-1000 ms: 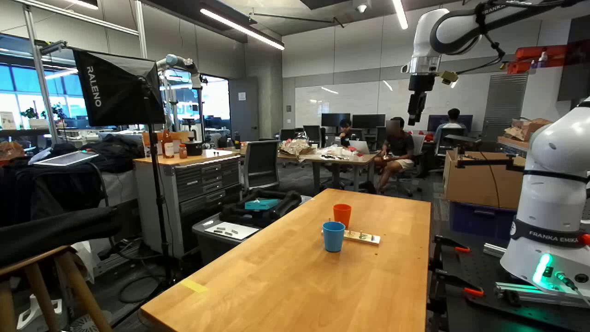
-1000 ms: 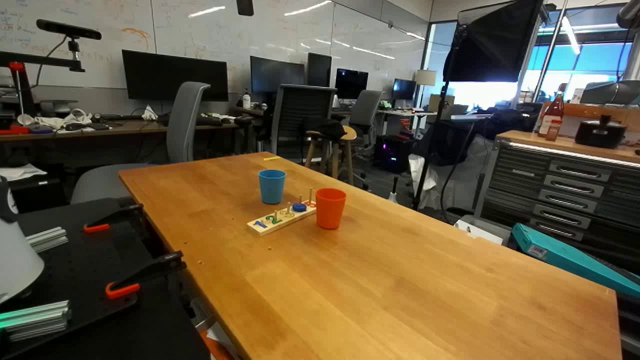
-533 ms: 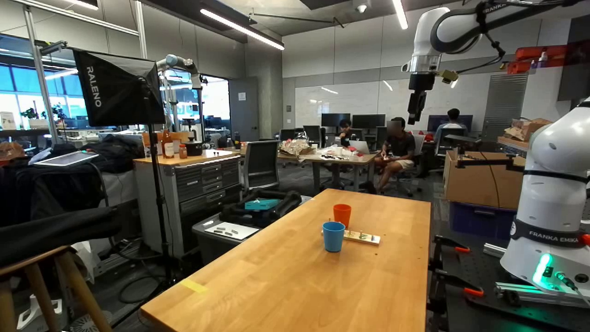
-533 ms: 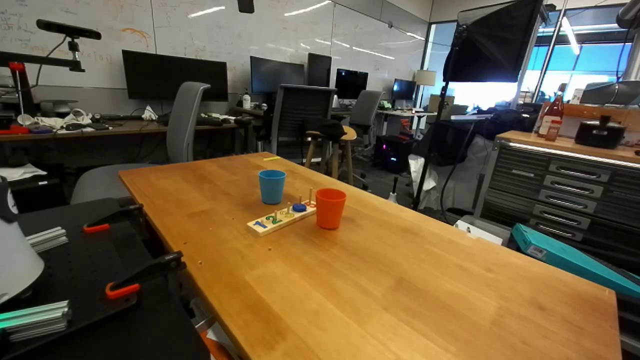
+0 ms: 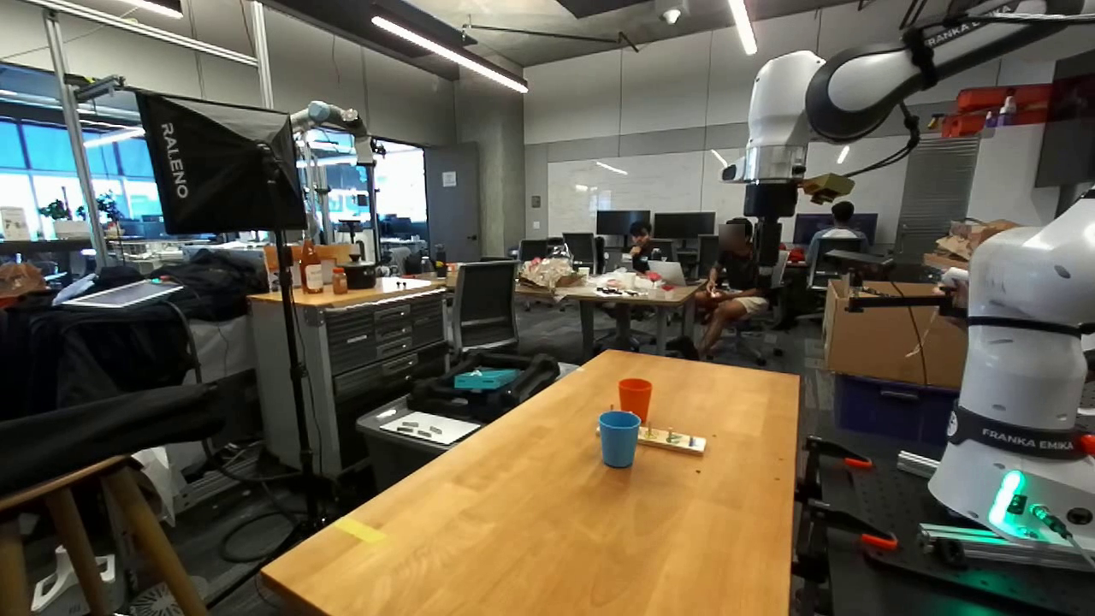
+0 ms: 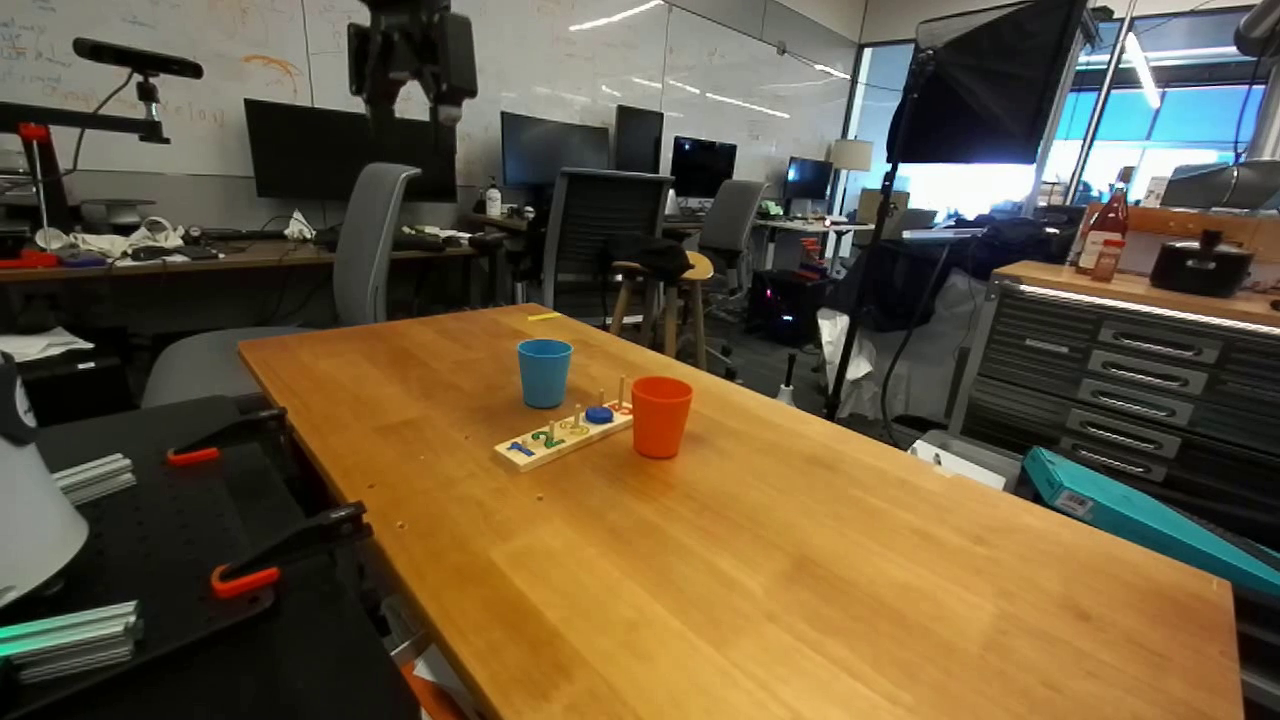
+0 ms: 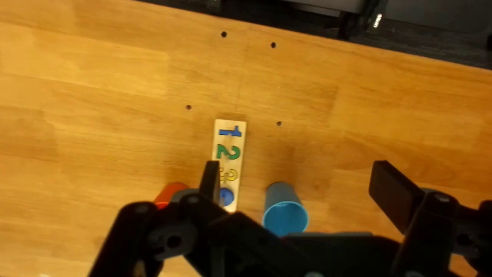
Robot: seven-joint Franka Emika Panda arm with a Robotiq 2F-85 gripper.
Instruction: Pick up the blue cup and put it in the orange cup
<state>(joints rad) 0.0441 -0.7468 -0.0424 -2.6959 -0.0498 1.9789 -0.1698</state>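
Observation:
The blue cup [image 5: 618, 443] stands upright on the wooden table in both exterior views [image 6: 544, 376]. The orange cup [image 5: 635, 397] stands upright near it, across the number board, also in both exterior views [image 6: 660, 420]. My gripper [image 5: 764, 287] is open and empty, high above the table; it also shows in an exterior view [image 6: 415, 130]. In the wrist view the fingers [image 7: 298, 169] are spread wide, with the blue cup [image 7: 285, 217] showing between them, nearer the finger on the picture's left. The orange cup [image 7: 171, 191] is mostly hidden behind that same finger there.
A flat wooden number board [image 6: 560, 438] with pegs and a blue disc [image 6: 599, 415] lies beside both cups. The table edge [image 7: 346, 44] and black base plate [image 6: 190, 570] with clamps are on the robot's side. A softbox lamp [image 5: 218, 162] stands beyond the table.
My gripper has come down and slightly left in an exterior view. Both fingers now show at the top of an exterior view where only a tip showed before. The cups have not moved.

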